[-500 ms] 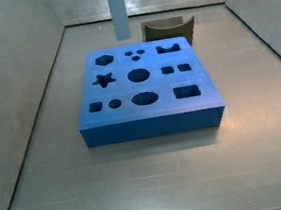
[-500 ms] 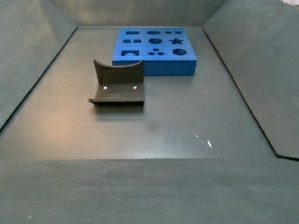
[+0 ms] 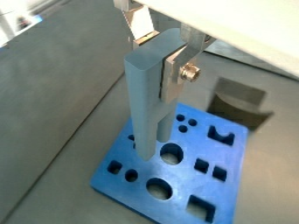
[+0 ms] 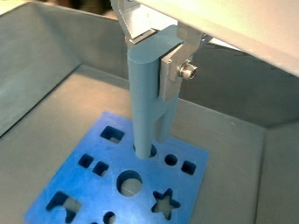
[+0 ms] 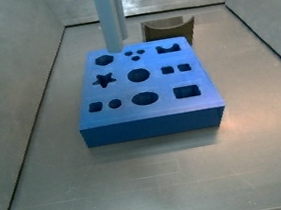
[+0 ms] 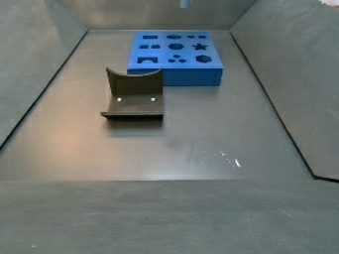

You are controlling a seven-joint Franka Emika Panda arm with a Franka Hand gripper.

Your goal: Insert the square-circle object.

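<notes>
- Gripper point(image 3: 160, 54) sits high above the blue block point(image 3: 222, 187) in both wrist views, also point(image 4: 155, 54); its silver finger plates are clamped on the upper end of the square-circle object point(image 3: 145, 101); one finger point(image 3: 179, 63) shows a screw on its outer face
- square-circle object hangs upright, long and pale blue; in a wrist view point(image 4: 145, 105) its lower end reaches down to the block's top face, among the shaped holes; whether the tip is in a hole or just over one, I cannot tell
- in a side view the object point(image 5: 108, 16) stands as a vertical pale bar over the far left part of the block point(image 5: 152, 115), its foot close by the hole at the far left corner; the gripper itself lies above that view's edge
- blue block rests on the grey floor point(image 5: 247, 160), its top cut with star, round, oval and square holes
- brown notched block point(image 5: 168, 28) stands just beyond the blue block's far right corner; in a side view point(image 6: 134, 95) it lies nearer the camera, right by the blue block point(image 6: 177, 57)
</notes>
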